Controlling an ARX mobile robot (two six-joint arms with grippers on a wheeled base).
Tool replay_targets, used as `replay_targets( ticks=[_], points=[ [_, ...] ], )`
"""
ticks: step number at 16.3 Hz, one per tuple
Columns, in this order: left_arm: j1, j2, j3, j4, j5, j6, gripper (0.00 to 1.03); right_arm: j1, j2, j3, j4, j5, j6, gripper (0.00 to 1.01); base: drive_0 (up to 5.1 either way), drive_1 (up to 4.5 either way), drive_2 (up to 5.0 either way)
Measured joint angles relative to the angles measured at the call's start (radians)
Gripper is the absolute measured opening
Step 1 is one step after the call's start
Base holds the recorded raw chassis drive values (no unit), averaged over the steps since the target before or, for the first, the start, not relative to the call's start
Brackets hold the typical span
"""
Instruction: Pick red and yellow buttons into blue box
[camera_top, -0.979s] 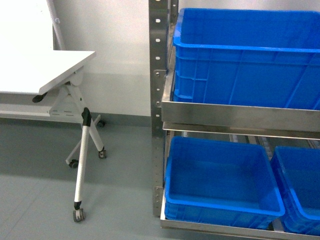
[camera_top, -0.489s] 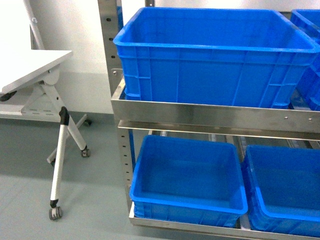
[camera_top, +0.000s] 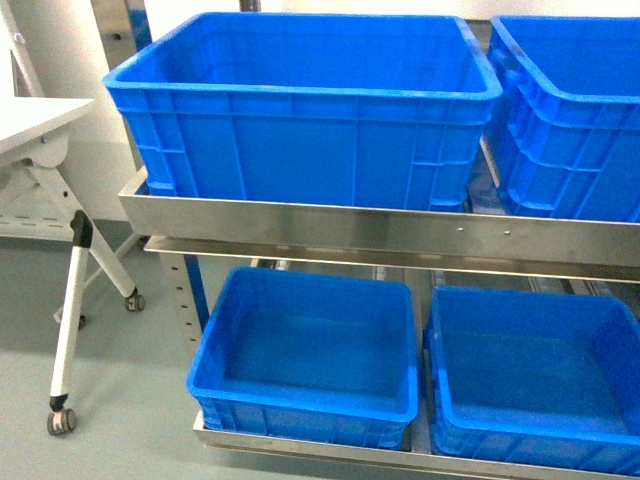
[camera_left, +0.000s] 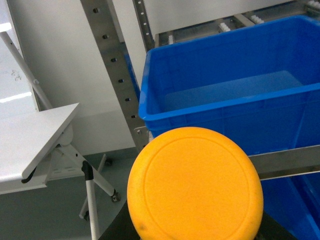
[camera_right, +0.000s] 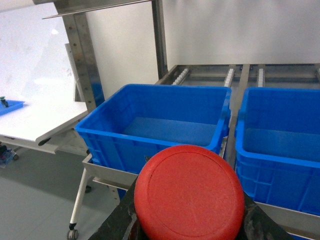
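The yellow button (camera_left: 195, 185) fills the lower middle of the left wrist view, its orange-yellow cap facing the camera, with my left gripper (camera_left: 195, 227) shut on it and dark jaws showing at both sides. In the right wrist view the red button (camera_right: 189, 192) sits the same way, with my right gripper (camera_right: 189, 227) shut on it. Beyond each cap stands an empty blue box (camera_left: 235, 105) (camera_right: 160, 125) on the rack. The head view shows the large upper blue box (camera_top: 300, 110) and no gripper.
The steel rack (camera_top: 380, 230) holds a second upper box (camera_top: 570, 120) and two lower boxes (camera_top: 305, 350) (camera_top: 530, 370). A white folding table (camera_top: 30, 125) with a castered leg (camera_top: 68, 320) stands left of the rack. On that table lies a small blue tray (camera_right: 10, 106).
In the head view the rack has slid left and now fills the frame with two boxes on each level, while the folding table has shifted to the left edge.
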Motion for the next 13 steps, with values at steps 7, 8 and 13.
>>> replay_targets(
  ticks=[7,8,13],
  points=[
    [0.000,0.000,0.000,0.006,0.000,0.000,0.23,0.000,0.000,0.000,0.004,0.000,0.000,0.28,4.8,-2.56,-2.1],
    [0.000,0.001,0.000,-0.001,-0.001,0.000,0.23,0.000,0.000,0.000,0.001,0.001,0.000,0.28,4.8,-3.21,-1.5],
    [0.000,0.000,0.000,0.005,-0.001,0.000,0.23,-0.001,0.000,0.000,0.000,0.002,0.000,0.28,4.8,-3.42,-1.4]
  ],
)
